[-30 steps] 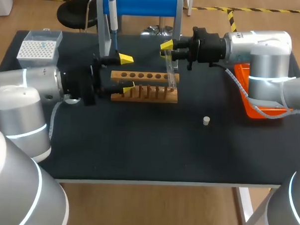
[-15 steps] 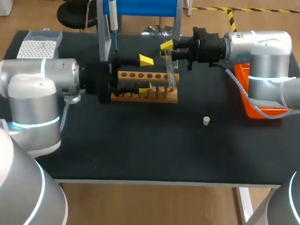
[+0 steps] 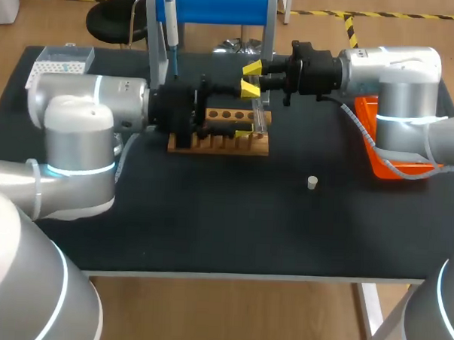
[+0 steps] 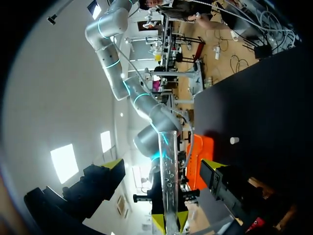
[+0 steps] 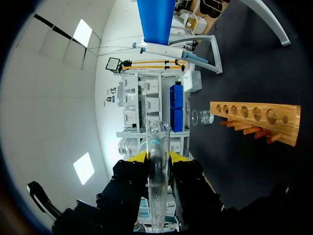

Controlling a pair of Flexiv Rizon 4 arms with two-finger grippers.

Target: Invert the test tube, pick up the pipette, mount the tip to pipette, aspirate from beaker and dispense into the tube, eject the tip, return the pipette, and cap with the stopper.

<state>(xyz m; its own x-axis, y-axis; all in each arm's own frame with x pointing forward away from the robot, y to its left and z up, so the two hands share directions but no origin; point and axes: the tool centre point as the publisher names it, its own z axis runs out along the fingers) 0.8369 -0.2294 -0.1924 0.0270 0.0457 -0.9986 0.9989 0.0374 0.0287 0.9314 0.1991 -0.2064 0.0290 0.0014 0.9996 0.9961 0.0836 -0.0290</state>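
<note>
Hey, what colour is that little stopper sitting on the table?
The stopper is off-white; it shows best in the head view.

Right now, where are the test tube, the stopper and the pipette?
test tube (image 4: 167,176), left wrist view, mid-length of the glass wall.
stopper (image 3: 312,182), head view, its top face.
pipette (image 3: 171,32), head view, middle of its body.

Left claw (image 3: 247,111) wide open, nose to nose with tightly pinched right claw (image 3: 254,75), both wrists horizontal.
</note>
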